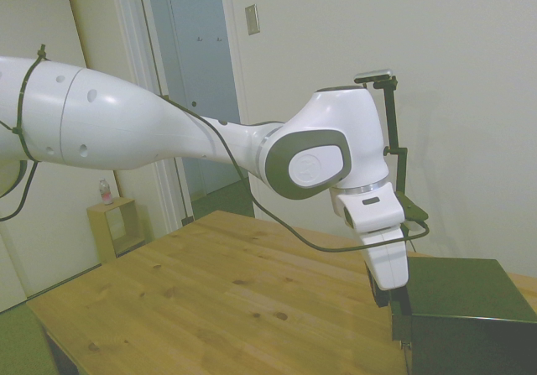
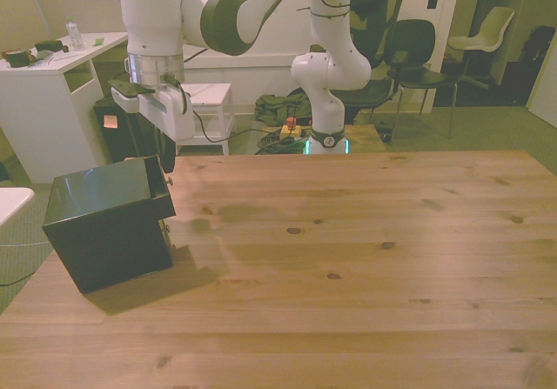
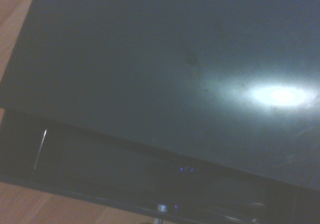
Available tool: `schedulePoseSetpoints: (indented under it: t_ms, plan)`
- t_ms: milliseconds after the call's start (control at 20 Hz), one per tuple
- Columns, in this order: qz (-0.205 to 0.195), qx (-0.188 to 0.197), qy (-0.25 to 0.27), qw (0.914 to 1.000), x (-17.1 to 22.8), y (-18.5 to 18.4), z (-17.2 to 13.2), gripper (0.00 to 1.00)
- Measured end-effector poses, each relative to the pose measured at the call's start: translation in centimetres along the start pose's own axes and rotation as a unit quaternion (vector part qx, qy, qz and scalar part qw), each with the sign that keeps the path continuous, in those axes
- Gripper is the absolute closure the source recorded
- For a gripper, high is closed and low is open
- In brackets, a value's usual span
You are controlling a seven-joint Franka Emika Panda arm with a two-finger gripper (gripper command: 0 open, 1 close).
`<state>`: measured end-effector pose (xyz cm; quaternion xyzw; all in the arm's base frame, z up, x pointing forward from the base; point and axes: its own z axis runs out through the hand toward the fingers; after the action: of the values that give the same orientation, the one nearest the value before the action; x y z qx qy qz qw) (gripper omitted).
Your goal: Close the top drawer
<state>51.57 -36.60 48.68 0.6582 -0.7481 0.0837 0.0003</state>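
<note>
The cabinet (image 2: 104, 224) is set at the front view's left end of the table (image 2: 348, 267). The top drawer (image 2: 160, 180) is seen projecting only slightly from the cabinet; its inside is hidden. The gripper (image 2: 166, 164) is placed against the drawer front; whether its fingers are spread cannot be told.

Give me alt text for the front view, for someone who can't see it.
A white robot arm's hand presses against the front of the top drawer of a small dark-green cabinet, with the drawer sticking out only slightly. The cabinet sits near the front view's left edge of a wooden table; chairs and a white desk stand behind.
</note>
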Motion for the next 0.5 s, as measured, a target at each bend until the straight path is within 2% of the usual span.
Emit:
schedulePoseSetpoints:
  t_ms: [500]
  plan:
    - [0.006, -0.001, 0.007, 1.0, 1.6, 0.0, 0.2, 1.0]
